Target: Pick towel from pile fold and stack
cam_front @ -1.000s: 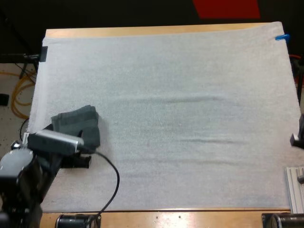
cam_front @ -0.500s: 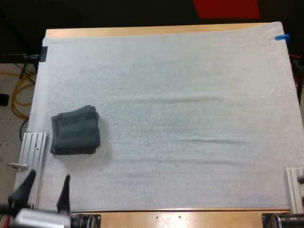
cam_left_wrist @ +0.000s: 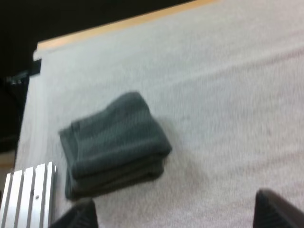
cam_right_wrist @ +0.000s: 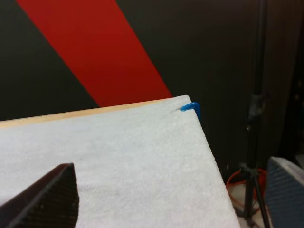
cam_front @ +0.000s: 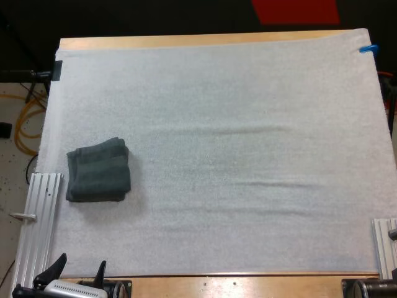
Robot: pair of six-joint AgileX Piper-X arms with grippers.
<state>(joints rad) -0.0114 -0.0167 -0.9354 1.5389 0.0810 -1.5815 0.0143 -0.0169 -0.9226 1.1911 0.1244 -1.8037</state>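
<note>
High view, far left: metal rail (cam_front: 38, 217) along the left edge of the white mat (cam_front: 236, 124), in the lower left of the frame. Below it, at the bottom left edge: left gripper (cam_front: 79, 275), black fingers (cam_front: 59, 272) spread apart, clamped on nothing, level with the near edge of the table (cam_front: 248, 284). Well apart from the towel.

Right of the rail's upper end, left of centre: towel (cam_front: 98, 170), dark grey-green, folded into a squarish bundle, flat on the mat. Just beside the rail; contact not determinable. Across the middle of the mat: faint creases only. Far right, lower right corner: second rail (cam_front: 384, 245) at the mat's edge.

Left wrist view: left gripper (cam_left_wrist: 175, 216) with fingers (cam_left_wrist: 78, 216) standing wide apart, nothing between them. Towel (cam_left_wrist: 114, 142) beyond the fingertips on the mat (cam_left_wrist: 228, 85), folded layers showing along its nearer edge. Rail (cam_left_wrist: 26, 190) close by the towel's corner.

Right wrist view: right gripper (cam_right_wrist: 166, 190), fingers (cam_right_wrist: 45, 199) apart and gripping nothing, raised at the near right side, pointing toward the mat's far right corner.
</note>
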